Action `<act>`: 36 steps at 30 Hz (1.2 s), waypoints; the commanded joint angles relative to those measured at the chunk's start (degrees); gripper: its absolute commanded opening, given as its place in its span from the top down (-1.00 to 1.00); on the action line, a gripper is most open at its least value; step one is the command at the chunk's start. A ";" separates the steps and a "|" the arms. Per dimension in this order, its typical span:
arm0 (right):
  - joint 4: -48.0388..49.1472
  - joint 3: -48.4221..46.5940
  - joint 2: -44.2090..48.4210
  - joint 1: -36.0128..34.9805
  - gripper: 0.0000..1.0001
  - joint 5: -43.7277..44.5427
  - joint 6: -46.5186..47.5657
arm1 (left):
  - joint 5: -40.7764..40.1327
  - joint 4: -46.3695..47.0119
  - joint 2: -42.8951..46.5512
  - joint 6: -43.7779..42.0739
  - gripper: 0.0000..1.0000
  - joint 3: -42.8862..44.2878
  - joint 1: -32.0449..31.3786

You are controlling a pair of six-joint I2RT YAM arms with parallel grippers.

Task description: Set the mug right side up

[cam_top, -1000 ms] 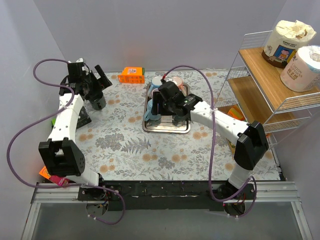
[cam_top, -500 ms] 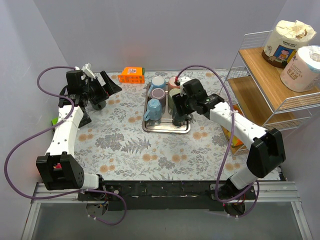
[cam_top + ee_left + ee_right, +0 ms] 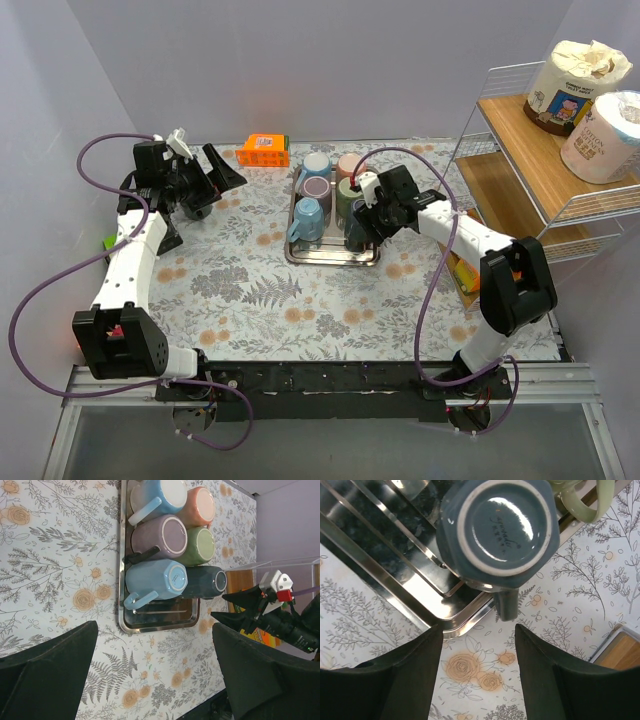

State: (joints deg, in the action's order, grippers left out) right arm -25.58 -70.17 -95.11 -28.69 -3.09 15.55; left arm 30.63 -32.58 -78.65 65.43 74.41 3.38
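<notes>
One dark teal mug (image 3: 497,530), base up, sits at the lower-right corner of the steel tray (image 3: 415,602) as the overhead view shows it. Its handle sticks out past the tray rim toward the bottom of the right wrist view. Judged the target, since the right gripper (image 3: 477,630) hangs directly above it, jaws spread wide, nothing held, no contact. Five more mugs share the tray, all base up: green mug (image 3: 197,545) just beside it, light blue mug (image 3: 155,577) on its other flank. Left gripper (image 3: 155,630) is likewise wide and empty, well apart at upper left of the overhead view, above the floral cloth (image 3: 260,290). Step in hand: approach, grasp not yet made. Next move likely calls for dropping lower, closing on handle or wall, lifting clear of the neighbours, then rolling the wrist half a turn before setting down. Tight packing risks nudging the green mug.
</notes>
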 commanded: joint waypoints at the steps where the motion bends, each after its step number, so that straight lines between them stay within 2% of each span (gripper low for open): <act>1: 4.49 -0.49 -1.30 0.74 -0.32 0.55 3.08 | 1.36 -0.47 -0.10 -0.30 -0.96 1.26 0.05; 8: 9.93 -0.23 -5.16 1.00 -0.30 -1.03 4.92 | 0.22 -1.35 -0.62 -0.74 -0.96 1.79 0.05; 14: 10.55 0.03 -7.02 1.53 -0.23 -2.00 5.89 | -3.39 -2.84 -0.36 -1.53 -0.96 2.93 0.05; 26: 12.40 2.06 -5.00 1.62 0.49 1.42 5.89 | -3.47 -1.96 0.25 -1.27 -0.96 1.26 0.05; 28: 12.23 2.32 -5.26 1.70 0.92 1.42 5.98 | -3.56 -1.88 0.34 -1.44 -0.96 1.26 0.05; 29: 12.22 2.58 -5.09 1.62 0.97 1.25 6.24 | -3.65 -2.05 0.34 -1.53 -0.97 1.44 0.05; 36: 12.05 4.61 -0.87 1.62 0.97 -1.47 6.69 | -1.55 -1.44 0.52 -1.09 -0.96 1.88 -0.04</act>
State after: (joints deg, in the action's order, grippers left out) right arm -13.67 -66.08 -100.20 -27.11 -2.83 21.47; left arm 27.51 -34.48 -79.44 64.77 75.18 3.38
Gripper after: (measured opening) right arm 0.207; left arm 0.981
